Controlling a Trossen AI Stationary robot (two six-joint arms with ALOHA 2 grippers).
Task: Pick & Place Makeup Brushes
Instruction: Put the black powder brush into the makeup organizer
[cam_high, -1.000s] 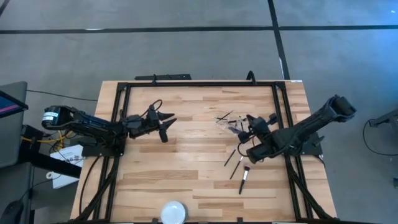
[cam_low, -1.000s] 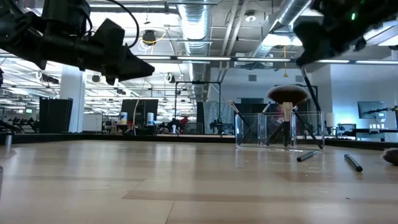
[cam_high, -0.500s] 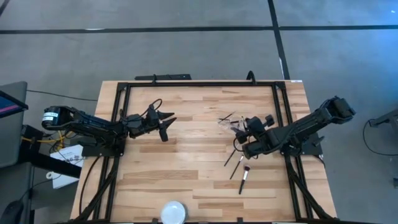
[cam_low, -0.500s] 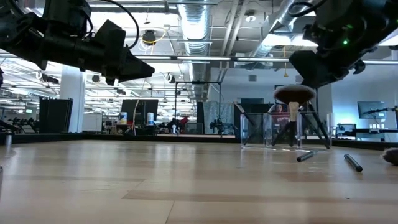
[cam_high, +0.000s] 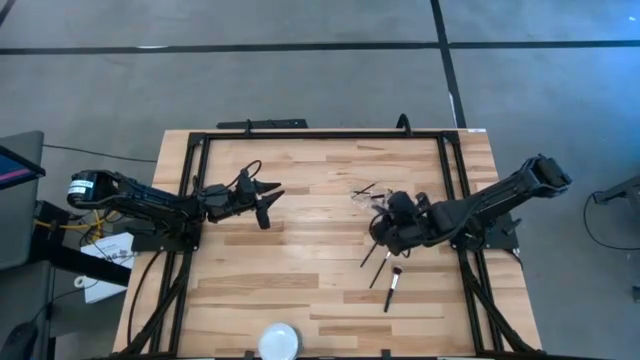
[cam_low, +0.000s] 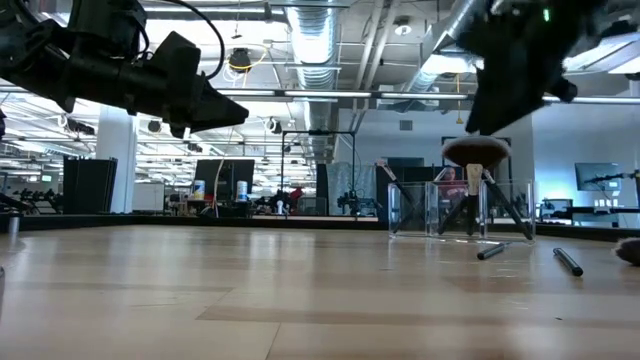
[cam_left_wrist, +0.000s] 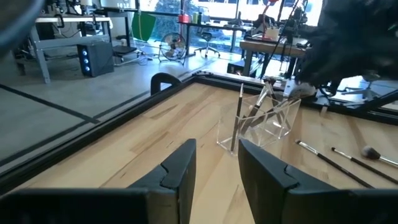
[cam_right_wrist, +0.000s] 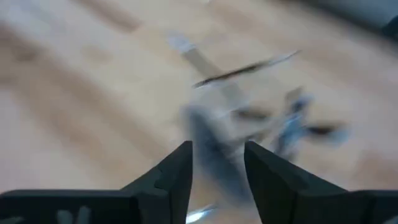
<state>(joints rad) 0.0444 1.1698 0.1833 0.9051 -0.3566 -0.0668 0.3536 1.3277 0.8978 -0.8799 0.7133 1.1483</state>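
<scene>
Light wooden slatted bench (cam_high: 300, 270) with a black metal frame, seen from above. Right pincer (cam_high: 378, 232) moving well above the right half of the bench, just beside the clear rigid plastic holder (cam_high: 368, 198) and above the upper ends of the loose brushes. Fingers apart with a bare gap between them in the right wrist view, gripping nothing (cam_right_wrist: 217, 177); scene beyond them blurred.

Slender dark-handled makeup brushes split between two spots. Several standing tilted inside the clear holder (cam_left_wrist: 260, 118), among them one with a wider reddish-brown fluffy head (cam_low: 474, 152) rising above the rim in the low view. Three more lying flat on the bench (cam_high: 385, 272) near the right pincer, on the side toward the front edge, roughly parallel and slanted; the frontmost one tipped with a small dark bristle head (cam_high: 397, 270). Two dark handles on the wood beside the holder in the low view (cam_low: 567, 262).

Left pincer (cam_high: 268, 196) held above the left half of the bench, well apart from the holder, fingers (cam_left_wrist: 180, 168) spread and empty, pointed toward the holder.

Round white dish (cam_high: 279, 341) at the front edge of the bench, well apart from everything else.
</scene>
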